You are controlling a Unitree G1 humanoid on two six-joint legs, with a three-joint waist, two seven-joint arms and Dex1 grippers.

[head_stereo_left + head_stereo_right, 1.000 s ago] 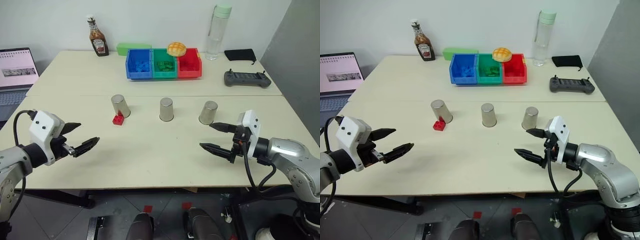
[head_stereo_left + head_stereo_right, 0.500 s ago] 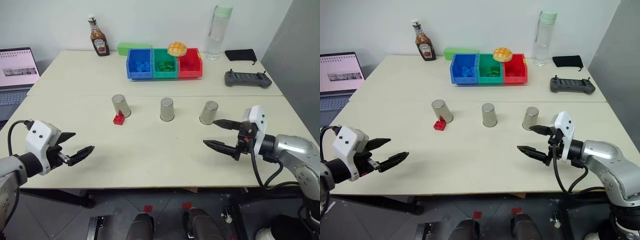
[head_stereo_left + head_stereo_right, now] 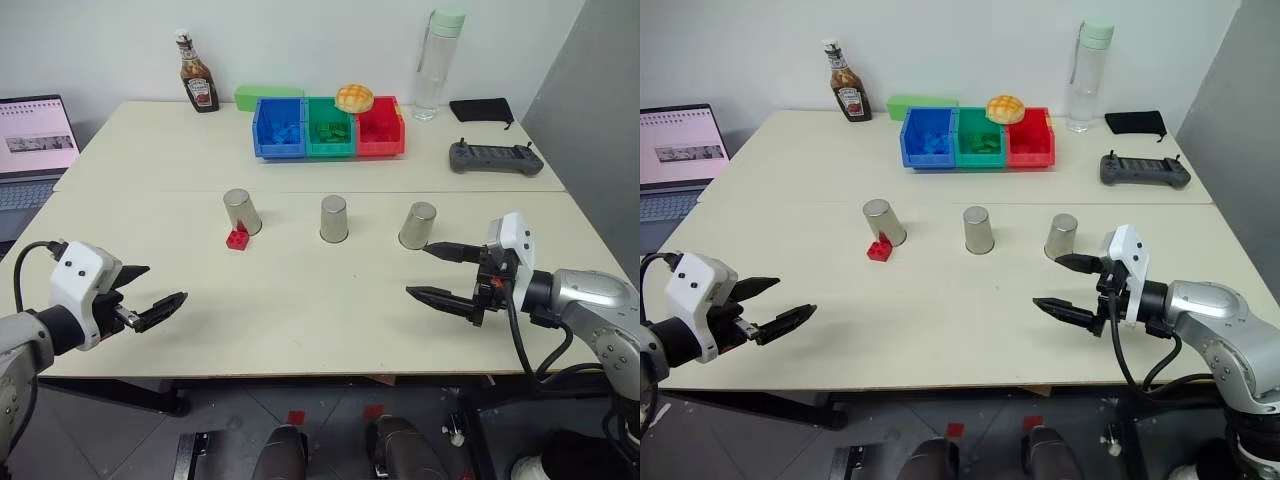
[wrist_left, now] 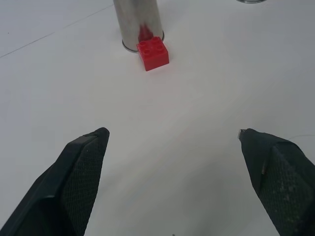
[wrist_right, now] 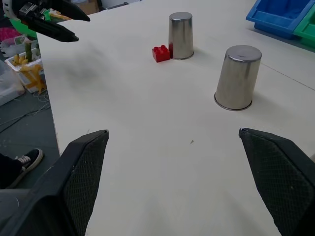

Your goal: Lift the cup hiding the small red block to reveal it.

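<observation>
Left hand [image 3: 143,290] drew back, open; right hand [image 3: 441,272] open. Three cups [image 3: 333,218], one small red block [image 3: 237,238] exposed.

Three steel cups are standing upside down on the pale table [image 5: 147,162], the left cup [image 5: 180,35] sitting just beside the small red block [image 5: 161,53], the other two [image 5: 237,77] well apart from it, while the right gripper [image 5: 174,184] is hanging wide open.
</observation>
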